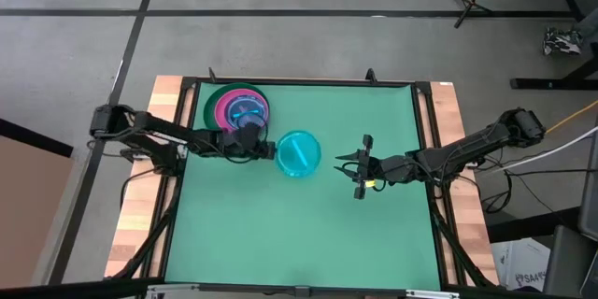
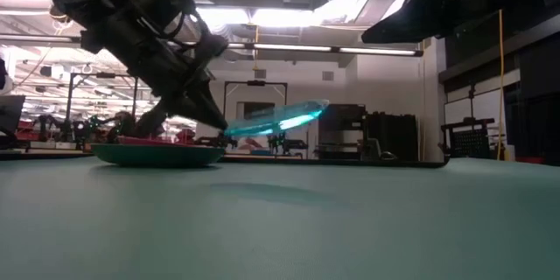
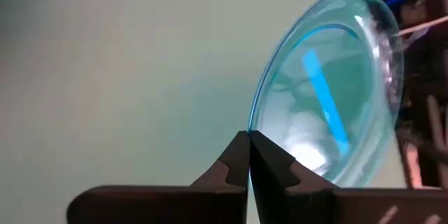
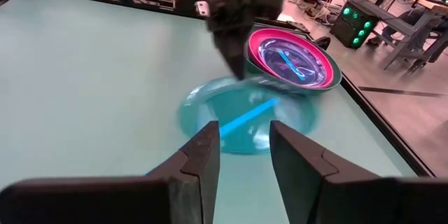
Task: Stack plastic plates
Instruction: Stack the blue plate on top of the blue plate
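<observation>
The plate pinched at the left gripper is translucent cyan with a brighter blue streak. Behind that gripper, the stack shows dark green, pink and cyan over a green table.

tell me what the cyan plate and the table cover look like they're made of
Cyan plate, held at its rim by the left hand: likely thin, glossy translucent plastic, since the table shows through it and it catches bright highlights. Table cover: a smooth, matte green sheet, maybe vinyl or rubber; the exact material is unclear.

The green table lies bare from three round to nine o'clock, while the plate stack crowds eleven o'clock.
</observation>
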Controlling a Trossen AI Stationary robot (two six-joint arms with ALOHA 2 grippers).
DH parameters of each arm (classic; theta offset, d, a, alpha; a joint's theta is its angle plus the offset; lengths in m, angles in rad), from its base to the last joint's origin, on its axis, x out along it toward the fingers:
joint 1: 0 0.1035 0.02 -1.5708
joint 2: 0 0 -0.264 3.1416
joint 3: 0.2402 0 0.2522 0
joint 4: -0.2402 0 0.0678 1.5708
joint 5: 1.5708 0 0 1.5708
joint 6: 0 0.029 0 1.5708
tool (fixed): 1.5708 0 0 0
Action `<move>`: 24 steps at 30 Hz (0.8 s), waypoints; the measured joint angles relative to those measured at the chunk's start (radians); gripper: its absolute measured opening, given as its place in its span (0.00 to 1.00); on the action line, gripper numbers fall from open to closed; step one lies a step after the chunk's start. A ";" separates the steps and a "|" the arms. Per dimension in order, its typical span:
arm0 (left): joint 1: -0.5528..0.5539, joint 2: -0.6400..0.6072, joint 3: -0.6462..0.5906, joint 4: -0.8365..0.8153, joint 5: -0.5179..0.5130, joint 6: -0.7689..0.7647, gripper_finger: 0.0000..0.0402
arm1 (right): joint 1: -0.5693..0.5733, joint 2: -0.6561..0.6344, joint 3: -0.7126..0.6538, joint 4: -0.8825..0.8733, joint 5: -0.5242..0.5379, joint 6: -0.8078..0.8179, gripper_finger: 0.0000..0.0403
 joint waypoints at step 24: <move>0.517 -0.404 0.000 -0.553 -0.032 0.196 0.00 | 0.000 0.000 0.000 0.006 0.000 -0.003 0.30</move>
